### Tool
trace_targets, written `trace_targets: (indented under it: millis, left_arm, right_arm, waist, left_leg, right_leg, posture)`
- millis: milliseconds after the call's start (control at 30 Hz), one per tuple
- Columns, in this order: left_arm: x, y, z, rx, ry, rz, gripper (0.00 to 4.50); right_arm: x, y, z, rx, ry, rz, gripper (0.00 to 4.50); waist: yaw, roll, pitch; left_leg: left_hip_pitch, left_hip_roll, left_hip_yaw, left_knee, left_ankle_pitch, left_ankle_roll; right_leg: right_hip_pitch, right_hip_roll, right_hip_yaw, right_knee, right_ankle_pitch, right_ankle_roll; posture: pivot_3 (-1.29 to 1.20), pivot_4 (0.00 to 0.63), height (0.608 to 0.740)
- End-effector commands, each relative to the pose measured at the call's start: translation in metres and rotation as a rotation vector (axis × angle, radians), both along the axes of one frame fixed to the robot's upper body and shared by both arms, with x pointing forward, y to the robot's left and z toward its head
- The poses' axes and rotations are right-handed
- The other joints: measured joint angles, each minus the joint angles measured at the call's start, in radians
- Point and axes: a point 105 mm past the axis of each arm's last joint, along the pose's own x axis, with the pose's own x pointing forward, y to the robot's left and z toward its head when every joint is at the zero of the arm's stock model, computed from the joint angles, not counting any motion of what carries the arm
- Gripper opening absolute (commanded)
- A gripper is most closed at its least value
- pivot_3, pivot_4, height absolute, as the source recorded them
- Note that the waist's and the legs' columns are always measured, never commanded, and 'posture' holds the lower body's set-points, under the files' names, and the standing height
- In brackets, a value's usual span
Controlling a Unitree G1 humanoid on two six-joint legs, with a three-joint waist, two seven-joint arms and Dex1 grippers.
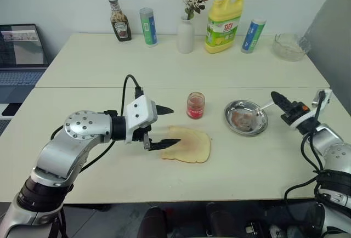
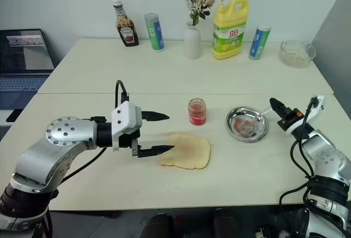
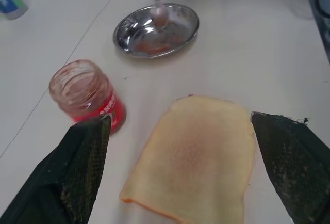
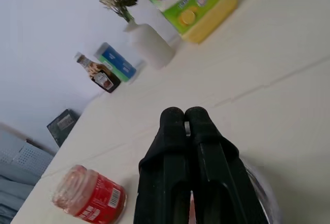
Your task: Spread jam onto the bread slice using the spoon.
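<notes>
The bread slice (image 1: 189,143) lies flat near the table's front, golden with a browner centre. My left gripper (image 1: 170,125) is open at its left edge, one finger above and one low beside the crust, holding nothing. The jam (image 1: 195,105) is in a small open glass jar just behind the bread. To the right is a round steel dish (image 1: 258,130) with a reddish smear. The spoon (image 1: 265,106) slants from the dish up to my right gripper (image 1: 276,98), which is shut on the end of its handle. In the right wrist view the fingers (image 4: 172,118) are pressed together.
Along the table's back edge stand a ketchup bottle (image 1: 119,18), a green-blue can (image 1: 148,27), a white vase of flowers (image 1: 185,35), a yellow detergent bottle (image 1: 224,21), another can (image 1: 252,35) and a glass bowl (image 1: 289,46). A laptop (image 1: 19,57) is at the far left.
</notes>
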Motion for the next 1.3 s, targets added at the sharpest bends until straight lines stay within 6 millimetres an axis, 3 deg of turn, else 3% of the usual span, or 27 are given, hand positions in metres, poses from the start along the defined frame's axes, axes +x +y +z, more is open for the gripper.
trace_targets:
  millis: [33,167,300,567,767,900,1100,1233,1300]
  left_arm:
    - [0.004,0.016,0.005,-0.019,-0.052,0.109,4.50]
    - [0.005,0.029,-0.002,-0.039,-0.058,0.203,4.50]
    - [-0.001,0.029,-0.010,-0.077,-0.033,0.215,4.50]
    - [-0.014,0.031,-0.006,-0.109,-0.017,0.187,4.50]
    - [-0.017,0.019,-0.005,-0.103,-0.026,0.159,4.50]
    - [-0.016,0.013,0.000,-0.107,-0.037,0.150,4.50]
    - [-0.015,0.009,0.003,-0.106,-0.041,0.145,4.50]
    - [-0.014,0.008,0.003,-0.105,-0.041,0.140,4.50]
    - [-0.013,0.007,0.003,-0.109,-0.039,0.140,4.50]
  right_arm:
    - [-0.017,0.018,0.057,-0.120,-0.171,0.036,0.03]
    - [-0.021,0.055,0.078,-0.255,-0.247,0.105,0.03]
    - [-0.011,0.106,0.098,-0.339,-0.352,0.186,0.03]
    - [0.006,0.177,0.097,-0.545,-0.492,0.320,0.03]
    - [0.021,0.194,0.079,-0.675,-0.561,0.328,0.03]
    - [0.021,0.204,0.066,-0.832,-0.655,0.372,0.03]
    - [0.018,0.207,0.056,-0.913,-0.728,0.406,0.03]
    - [0.016,0.210,0.042,-1.004,-0.771,0.442,0.03]
    - [0.015,0.212,0.026,-1.073,-0.783,0.475,0.03]
  waist:
    - [-0.001,0.000,0.000]
    - [-0.001,0.000,0.000]
    - [-0.006,0.000,0.000]
    - [0.001,0.000,0.000]
    - [0.005,0.000,0.000]
    - [0.003,0.000,0.000]
    - [0.003,0.000,0.000]
    - [0.003,0.000,0.000]
    - [0.003,0.000,0.000]
  left_leg:
    - [0.000,0.000,0.000,0.000,0.000,0.000]
    - [0.000,0.000,0.000,0.000,0.000,0.000]
    - [0.000,0.000,0.000,0.000,0.000,0.000]
    - [-0.001,0.000,0.000,0.000,0.000,0.000]
    - [-0.001,0.000,0.000,0.000,0.000,0.000]
    - [-0.001,0.000,-0.001,0.000,0.000,0.000]
    - [-0.001,0.000,-0.001,0.000,0.000,0.000]
    - [-0.001,0.000,-0.001,0.000,0.000,0.000]
    - [-0.001,0.000,-0.001,0.000,0.000,0.000]
  right_leg:
    - [0.000,0.000,0.000,0.000,0.000,0.000]
    - [0.000,0.000,-0.001,0.000,-0.001,0.001]
    - [0.000,0.000,0.000,0.000,-0.001,0.002]
    - [-0.001,-0.001,-0.002,-0.001,0.001,-0.002]
    - [-0.001,-0.001,-0.002,-0.001,0.001,-0.003]
    - [-0.001,-0.001,-0.002,0.000,0.001,-0.003]
    - [-0.001,-0.001,-0.002,0.000,0.001,-0.003]
    - [-0.001,-0.001,-0.002,0.000,0.001,-0.003]
    - [-0.001,-0.001,-0.002,0.000,0.001,-0.003]
  posture:
    - [0.00,0.150,0.740]
    - [0.00,0.150,0.740]
    - [0.00,0.150,0.740]
    - [0.00,0.150,0.740]
    - [0.00,0.150,0.740]
    - [0.00,0.150,0.740]
    - [0.00,0.150,0.740]
    - [0.00,0.150,0.740]
    - [0.00,0.150,0.740]
